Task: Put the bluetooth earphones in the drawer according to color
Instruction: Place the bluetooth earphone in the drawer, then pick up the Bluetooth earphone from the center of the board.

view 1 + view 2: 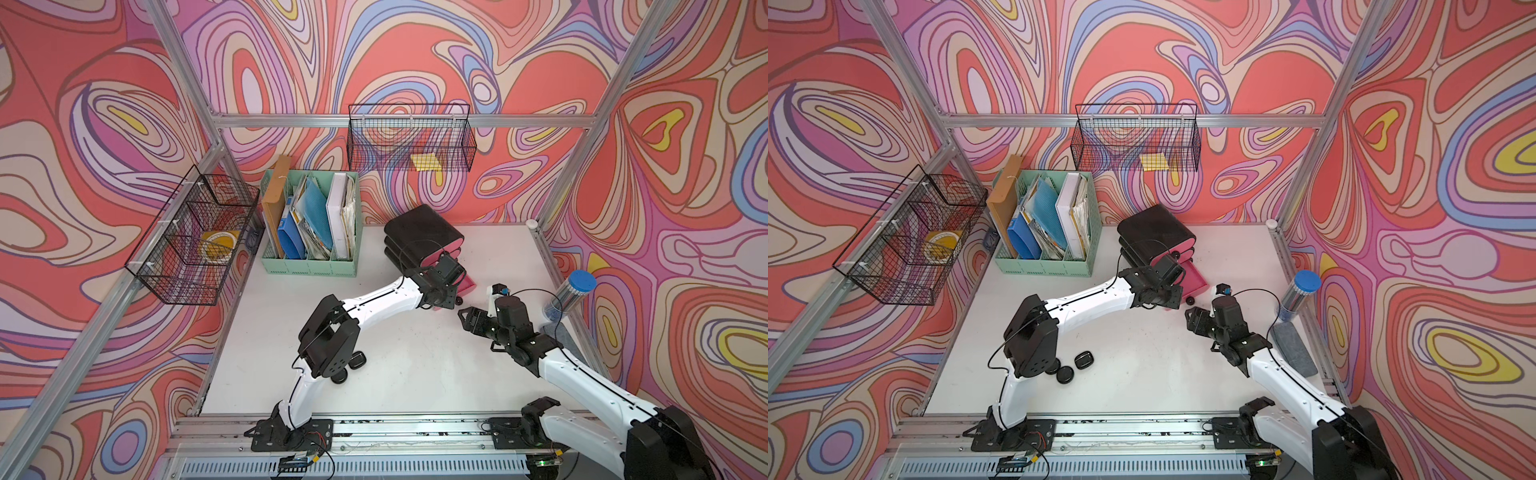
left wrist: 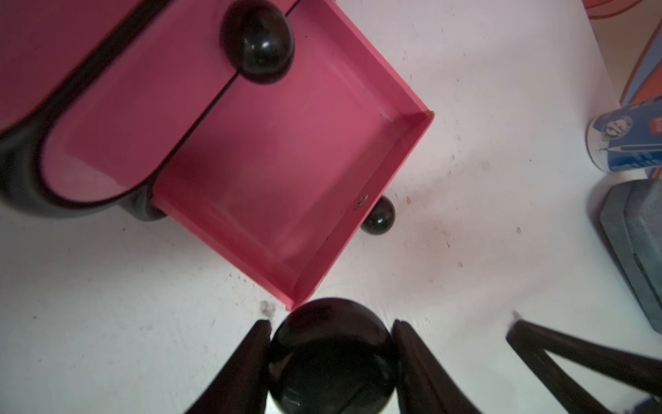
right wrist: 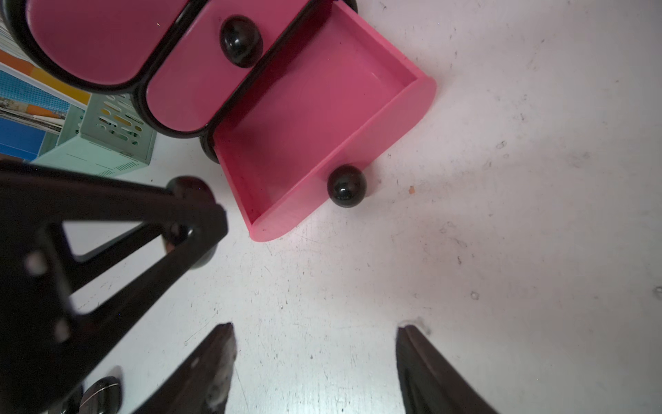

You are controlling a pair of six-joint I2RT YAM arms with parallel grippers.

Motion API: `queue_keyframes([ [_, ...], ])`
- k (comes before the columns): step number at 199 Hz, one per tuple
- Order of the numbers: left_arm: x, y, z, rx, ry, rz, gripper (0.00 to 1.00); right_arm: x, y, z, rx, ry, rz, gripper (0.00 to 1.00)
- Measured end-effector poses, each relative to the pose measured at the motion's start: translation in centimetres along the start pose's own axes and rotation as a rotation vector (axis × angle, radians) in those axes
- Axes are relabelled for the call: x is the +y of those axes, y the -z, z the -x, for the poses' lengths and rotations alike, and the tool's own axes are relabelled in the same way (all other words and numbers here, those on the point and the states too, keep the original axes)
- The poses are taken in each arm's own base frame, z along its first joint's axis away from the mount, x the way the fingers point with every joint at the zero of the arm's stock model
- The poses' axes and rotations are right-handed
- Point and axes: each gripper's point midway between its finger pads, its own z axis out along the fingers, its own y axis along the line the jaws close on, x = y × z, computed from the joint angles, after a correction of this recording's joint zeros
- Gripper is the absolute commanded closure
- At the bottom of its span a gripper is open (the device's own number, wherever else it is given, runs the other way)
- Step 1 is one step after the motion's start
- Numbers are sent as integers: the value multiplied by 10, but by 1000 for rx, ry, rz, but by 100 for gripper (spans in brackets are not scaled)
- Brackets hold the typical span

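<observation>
The drawer cabinet [image 1: 419,232] [image 1: 1152,230] is glossy black with pink fronts, standing at the back of the table. Its bottom drawer [image 2: 286,172] [image 3: 315,118] is pulled out and holds nothing. My left gripper [image 2: 331,322] [image 1: 440,303] hovers just in front of that drawer's corner, shut on a round black earphone case [image 2: 331,358]. My right gripper [image 3: 315,333] [image 1: 463,316] stands open over bare table, close beside the left one, nothing between its fingers. Two more black earphone cases [image 1: 1084,358] [image 1: 1065,374] lie by the left arm's elbow.
A mint-green file organizer [image 1: 309,220] stands left of the cabinet. Wire baskets hang on the left wall [image 1: 195,237] and back wall [image 1: 411,139]. A blue-lidded clear tube [image 1: 571,297] and a grey flat pad [image 1: 1293,349] sit along the right edge.
</observation>
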Motion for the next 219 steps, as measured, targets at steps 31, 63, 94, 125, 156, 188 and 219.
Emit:
queue_keyframes([
  [31, 4, -21, 12, -40, -25, 57, 51, -4, -1, -8, 19, -12, -4, 27],
  [63, 8, -27, 25, -85, -51, 108, 50, -3, 0, -9, 19, -17, 2, 28],
  [94, 8, -29, 39, -123, -70, 140, 35, -2, 0, -9, 23, -20, 9, 27],
  [125, 8, -31, 44, -123, -85, 151, 18, 0, -1, -11, 32, -21, 23, 24],
  [156, 7, -30, 38, -97, -89, 137, 12, 3, -1, -11, 35, -22, 37, 23],
  [188, 9, -7, 23, -71, -95, 104, 6, 9, -1, -12, 43, -21, 66, 23],
  [219, 19, 52, 14, -110, -88, 66, 1, 19, 0, -11, 47, -13, 119, 23],
])
